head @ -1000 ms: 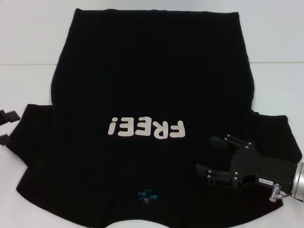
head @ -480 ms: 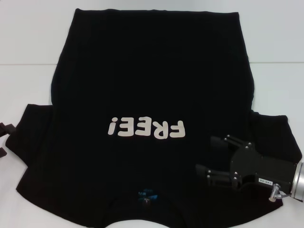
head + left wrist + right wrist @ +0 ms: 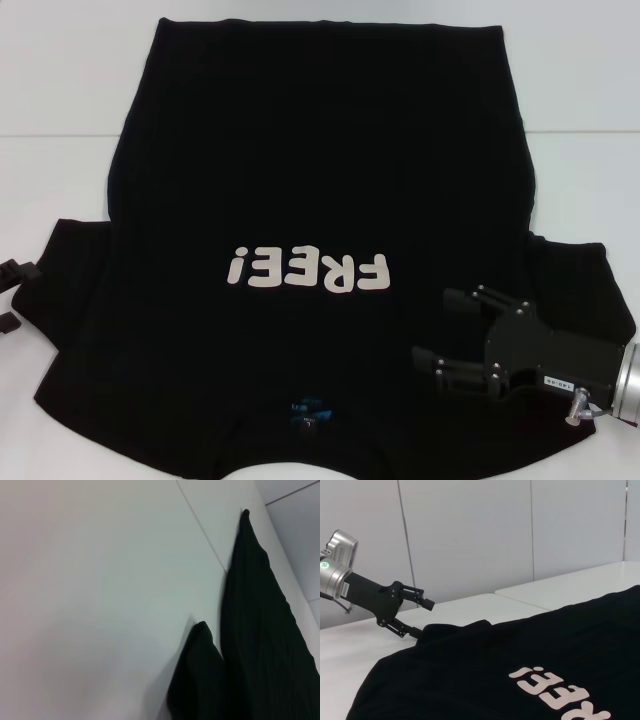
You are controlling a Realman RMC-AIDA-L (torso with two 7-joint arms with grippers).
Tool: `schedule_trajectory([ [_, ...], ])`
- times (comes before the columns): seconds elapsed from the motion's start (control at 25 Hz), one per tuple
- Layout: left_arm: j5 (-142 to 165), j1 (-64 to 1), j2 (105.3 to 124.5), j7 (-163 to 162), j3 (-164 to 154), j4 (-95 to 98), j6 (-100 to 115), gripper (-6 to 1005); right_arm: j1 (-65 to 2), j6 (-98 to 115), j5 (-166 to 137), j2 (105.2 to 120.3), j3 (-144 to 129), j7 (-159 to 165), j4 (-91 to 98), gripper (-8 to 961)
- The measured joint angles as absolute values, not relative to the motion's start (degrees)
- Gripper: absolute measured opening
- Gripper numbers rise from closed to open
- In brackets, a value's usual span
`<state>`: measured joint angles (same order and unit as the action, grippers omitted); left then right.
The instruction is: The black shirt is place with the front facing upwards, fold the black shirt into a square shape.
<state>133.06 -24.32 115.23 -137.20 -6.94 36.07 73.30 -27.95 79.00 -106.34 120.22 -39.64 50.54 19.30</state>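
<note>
Right hand [image 3: 446, 327]: black linkage fingers, boxy black body, white label strip, silver wrist. Left hand [image 3: 422, 618]: matching black, silver cuff, green dot.

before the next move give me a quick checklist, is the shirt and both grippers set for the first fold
1. black shirt flat, "FREE!" print up: ok.
2. left gripper open at the left sleeve edge: ok.
3. Left sleeve between its fingers: not ok, one finger only touches the edge.
4. right gripper open over the right shoulder area: ok.
5. Right gripper touching cloth: cannot tell.
6. white table around the shirt: ok.
</note>
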Motion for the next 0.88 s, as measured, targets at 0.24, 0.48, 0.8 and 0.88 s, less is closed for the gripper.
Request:
schedule_trajectory([
  [0.24, 133.07, -24.35, 115.22, -137.19, -6.94, 35.99, 72.57, 904, -27.90, 79.07, -106.35, 120.22, -39.64, 50.54, 19.23, 945],
  [0.48, 133.07, -24.50, 115.33, -136.80, -6.95, 35.38, 72.00, 904, -27.79, 79.49, -106.35, 120.23, -39.64, 50.53, 19.23, 945],
  [0.8, 132.78, -25.55, 115.48, -136.46, -7.73, 34.50, 71.48, 903, -27.61, 79.63, -106.35, 120.22, -39.66, 50.54, 19.25, 945],
  [0.88, 132.85, -25.90, 115.49, -136.15, -7.74, 34.11, 71.25, 903, -27.57, 79.67, -106.35, 120.22, -39.68, 50.53, 19.25, 945],
])
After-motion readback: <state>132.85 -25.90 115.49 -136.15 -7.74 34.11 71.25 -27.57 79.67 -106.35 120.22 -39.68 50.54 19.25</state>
